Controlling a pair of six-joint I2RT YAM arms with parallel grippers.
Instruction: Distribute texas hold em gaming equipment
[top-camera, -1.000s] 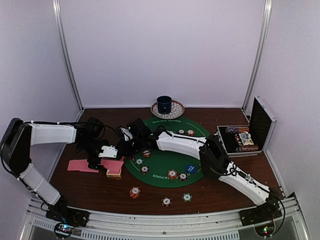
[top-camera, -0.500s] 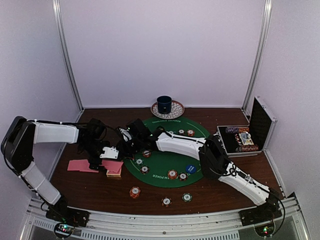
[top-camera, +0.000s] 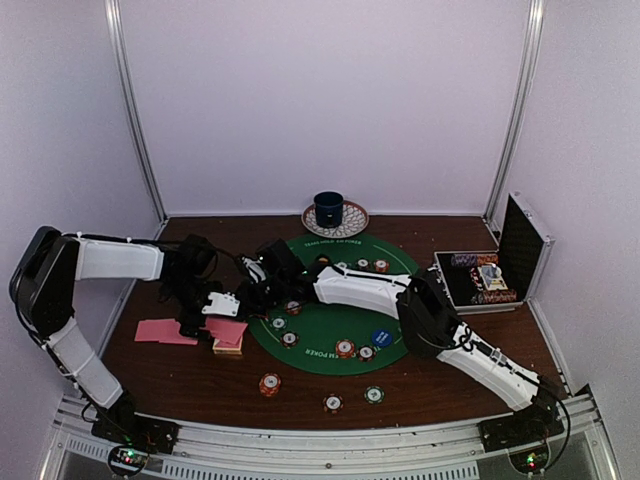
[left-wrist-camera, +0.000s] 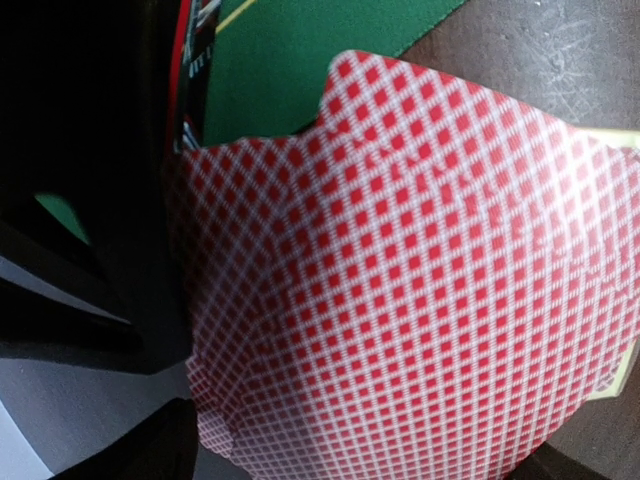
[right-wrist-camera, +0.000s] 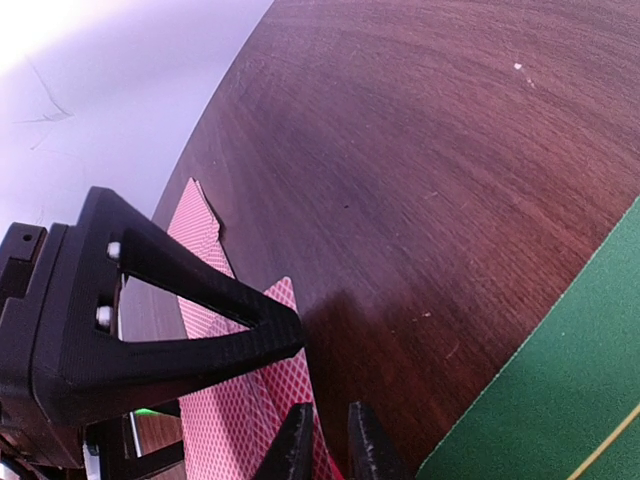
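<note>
Top view: right gripper (top-camera: 246, 296) reaches across the round green felt mat (top-camera: 325, 322) to its left edge, nose to nose with the left gripper (top-camera: 214, 305) above the small stack of pink-backed playing cards (top-camera: 228, 342) on the dark wooden table (top-camera: 190, 385). Main risk is the two wrists clashing, since they sit just beside each other. Loose pink-backed cards (top-camera: 160, 331) lie left of the stack. Striped round poker chips (top-camera: 345, 348) and a blue marker disc (top-camera: 381, 338) sit on the mat near the right forearm, so a low sweep back could scatter them. The open black chip case (top-camera: 495, 275) at right and the dark blue cup on a patterned saucer (top-camera: 330, 212) at the far edge are well apart, no issue. Left wrist view: left jaws are spread wide, holding nothing I can see. The top card (left-wrist-camera: 420, 300) fills the frame and looks bowed, so it could drag a second card or flick off. Right wrist view: right fingertips (right-wrist-camera: 296, 440) are nearly pressed together at that card's edge, can't tell if they actually pinch it. Thin bite, slip likely. The left gripper's black finger (right-wrist-camera: 170, 330) sits close alongside, blocking a lift to the left.
</note>
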